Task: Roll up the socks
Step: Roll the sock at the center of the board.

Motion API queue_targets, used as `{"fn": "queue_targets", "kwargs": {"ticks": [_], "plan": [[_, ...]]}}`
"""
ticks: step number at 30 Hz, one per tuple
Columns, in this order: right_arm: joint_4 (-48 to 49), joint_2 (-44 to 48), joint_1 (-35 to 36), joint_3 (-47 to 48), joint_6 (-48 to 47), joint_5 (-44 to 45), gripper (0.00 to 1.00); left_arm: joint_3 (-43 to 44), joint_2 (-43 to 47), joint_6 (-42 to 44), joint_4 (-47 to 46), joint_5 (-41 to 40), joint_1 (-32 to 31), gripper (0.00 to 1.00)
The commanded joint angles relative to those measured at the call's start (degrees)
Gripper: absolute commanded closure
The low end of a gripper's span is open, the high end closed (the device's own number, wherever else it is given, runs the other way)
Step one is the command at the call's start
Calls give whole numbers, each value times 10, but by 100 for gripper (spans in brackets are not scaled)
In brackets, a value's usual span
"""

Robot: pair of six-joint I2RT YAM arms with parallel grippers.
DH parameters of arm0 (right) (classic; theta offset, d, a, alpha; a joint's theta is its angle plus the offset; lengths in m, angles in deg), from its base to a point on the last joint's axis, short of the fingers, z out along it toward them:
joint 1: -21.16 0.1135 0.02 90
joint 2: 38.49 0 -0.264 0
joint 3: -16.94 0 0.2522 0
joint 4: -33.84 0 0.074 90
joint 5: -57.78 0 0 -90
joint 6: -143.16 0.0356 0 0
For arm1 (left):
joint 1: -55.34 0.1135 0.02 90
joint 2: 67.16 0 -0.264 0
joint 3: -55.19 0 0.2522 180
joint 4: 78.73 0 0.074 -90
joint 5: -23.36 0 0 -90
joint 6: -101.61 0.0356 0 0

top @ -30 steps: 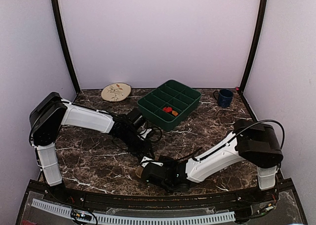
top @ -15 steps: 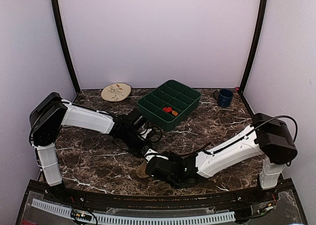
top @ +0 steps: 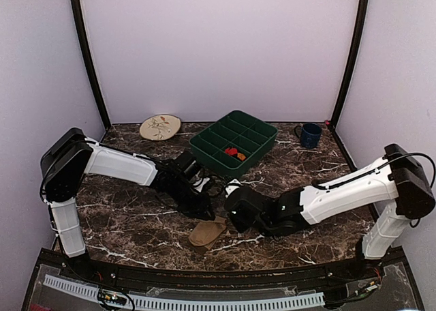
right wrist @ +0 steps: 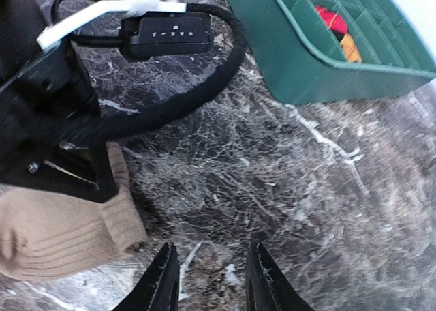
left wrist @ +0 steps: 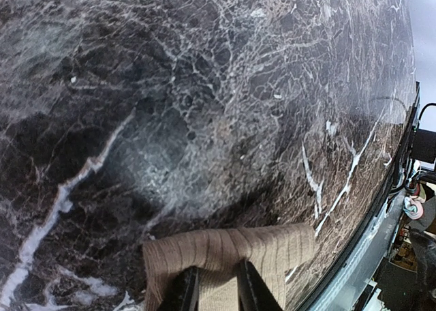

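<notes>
Our left gripper (left wrist: 214, 278) pinches the far end of the tan sock (top: 208, 232), which lies flat at near centre. Just right of it, our right gripper (right wrist: 208, 277) hangs parted and empty. Rolling looks barely begun; next, we judge, that gripper must catch the sock's free end.

tan sock (left wrist: 225, 253): cut off at bottom of left wrist view, partly under left arm (right wrist: 34, 120) in right wrist view | green tray (right wrist: 306, 65): cut off there at top and right | argyle sock (right wrist: 332, 18): only a red-orange patch shows
</notes>
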State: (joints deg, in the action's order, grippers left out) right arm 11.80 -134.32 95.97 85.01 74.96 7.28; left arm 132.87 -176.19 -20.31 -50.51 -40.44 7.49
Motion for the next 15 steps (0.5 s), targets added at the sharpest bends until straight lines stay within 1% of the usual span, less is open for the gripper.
{"fn": "queue_targets", "kwargs": {"ticks": [1,4,8,13,15], "plan": [[-2,20,-46,-2,84,-141,67,-34,-31,8,44,-50,-6,76],[-6,24,-89,-5,148,-222,67,-37,-30,10,45,-52,-6,76],[26,32,-141,-30,233,-337,67,-45,-26,11,43,-54,-6,76],[102,30,-184,-73,327,-430,66,-52,-22,13,41,-58,-6,76],[144,29,-196,-94,358,-461,63,-55,-20,14,39,-59,-6,76]]}}
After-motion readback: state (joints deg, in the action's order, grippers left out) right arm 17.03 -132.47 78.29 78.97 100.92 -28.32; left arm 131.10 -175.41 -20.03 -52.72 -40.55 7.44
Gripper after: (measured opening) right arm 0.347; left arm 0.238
